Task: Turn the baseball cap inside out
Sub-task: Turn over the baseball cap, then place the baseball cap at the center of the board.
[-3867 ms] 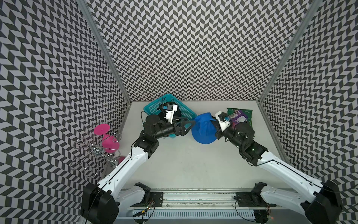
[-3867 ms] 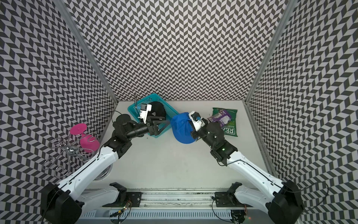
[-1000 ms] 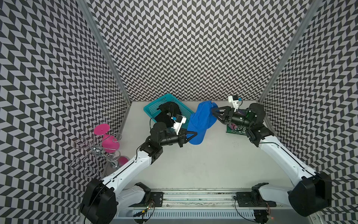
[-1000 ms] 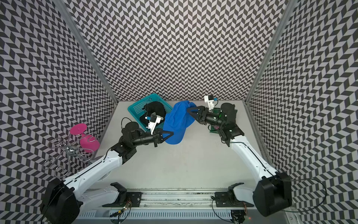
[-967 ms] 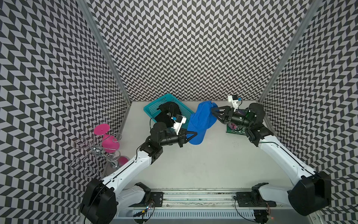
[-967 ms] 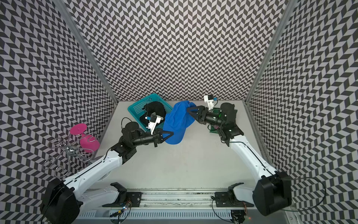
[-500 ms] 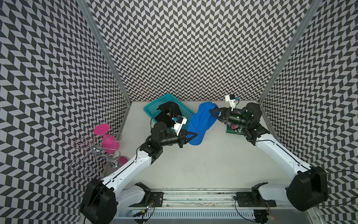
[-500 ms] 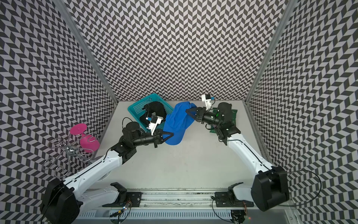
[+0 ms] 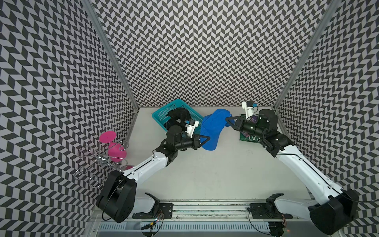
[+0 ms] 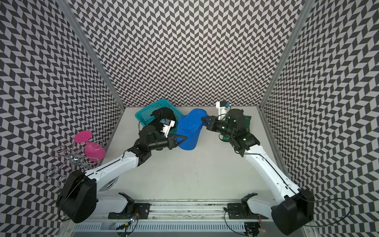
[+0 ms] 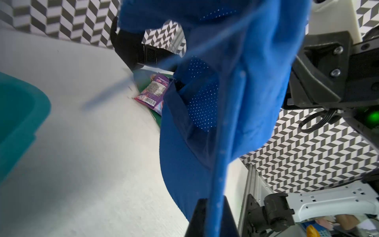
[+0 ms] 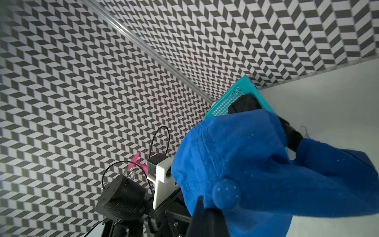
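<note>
The blue baseball cap hangs stretched in the air between my two grippers, above the back middle of the table; both top views show it, for instance. My left gripper is shut on the cap's lower edge; in the left wrist view a band of blue fabric runs down between its jaws. My right gripper is shut on the crown. In the right wrist view its jaws pinch the cloth right beside the cap's top button.
A teal basket holding a black object stands just behind my left gripper. A green and purple snack bag lies under my right wrist. Pink glasses and a wire rack stand by the left wall.
My right gripper's jaws have closed on the cap's crown and its arm has shifted a little. My left gripper has come down and closed on the cap's lower edge.
</note>
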`<state>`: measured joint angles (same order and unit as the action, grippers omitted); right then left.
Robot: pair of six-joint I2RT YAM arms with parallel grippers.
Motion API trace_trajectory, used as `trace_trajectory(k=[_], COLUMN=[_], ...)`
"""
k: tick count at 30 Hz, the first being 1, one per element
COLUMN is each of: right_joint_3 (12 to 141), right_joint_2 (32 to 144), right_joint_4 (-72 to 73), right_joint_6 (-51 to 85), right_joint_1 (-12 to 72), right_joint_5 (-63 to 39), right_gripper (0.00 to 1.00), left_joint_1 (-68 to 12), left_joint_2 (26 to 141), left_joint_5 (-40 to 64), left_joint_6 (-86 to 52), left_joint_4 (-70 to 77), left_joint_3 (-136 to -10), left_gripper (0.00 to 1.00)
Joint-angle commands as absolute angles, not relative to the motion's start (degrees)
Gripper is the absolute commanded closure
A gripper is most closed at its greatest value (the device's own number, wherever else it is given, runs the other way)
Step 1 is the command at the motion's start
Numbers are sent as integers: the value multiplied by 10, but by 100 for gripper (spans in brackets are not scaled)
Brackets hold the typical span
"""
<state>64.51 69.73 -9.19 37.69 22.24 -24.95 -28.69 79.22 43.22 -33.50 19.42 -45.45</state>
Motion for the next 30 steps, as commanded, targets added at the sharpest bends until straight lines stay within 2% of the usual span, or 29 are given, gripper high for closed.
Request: trace_trajectory(k=[1,3,5,8,11,16,21,22,23,25,27,30], right_joint_3=[651,659,671,683,690,711,720,724,726,725,726,718], right_joint_2=[696,716,739,776,815,879,938,945,951,953,939,897], right_joint_4=[-97,-112,-131,-153,-166,-209,-239,-242,-244,-243,-242,-241], right_joint_6=[311,289,264,234,216,197,175,172,170,170,161,150], right_joint_1=[227,227,227,227,227,230,256,264,270,273,272,271], right_joint_5=[-170,-155,-138,-120,-109,-98,-87,-89,-93,-101,-98,-72], right_gripper=[100,100,100,100,100,100,100,97,87,57,35,20], left_joint_1=[-290,-296,-298,-294,-294,-294,-294,-294,-294,-294,-294,-294], left_joint_2=[847,875,885,882,873,839,812,810,809,812,819,842], left_joint_5=[524,547,541,491,436,361,340,337,333,318,307,305], left_joint_6=[-378,-357,-326,-287,-262,-244,-230,-217,-210,-191,-170,-143], left_joint_4=[214,178,129,60,4,-39,-37,-37,-37,-39,-38,-39], left_joint_3=[-487,-504,-515,-519,-520,-502,-495,-498,-503,-517,-533,-556], left_gripper=[77,65,47,25,10,6,6,6,6,6,6,10])
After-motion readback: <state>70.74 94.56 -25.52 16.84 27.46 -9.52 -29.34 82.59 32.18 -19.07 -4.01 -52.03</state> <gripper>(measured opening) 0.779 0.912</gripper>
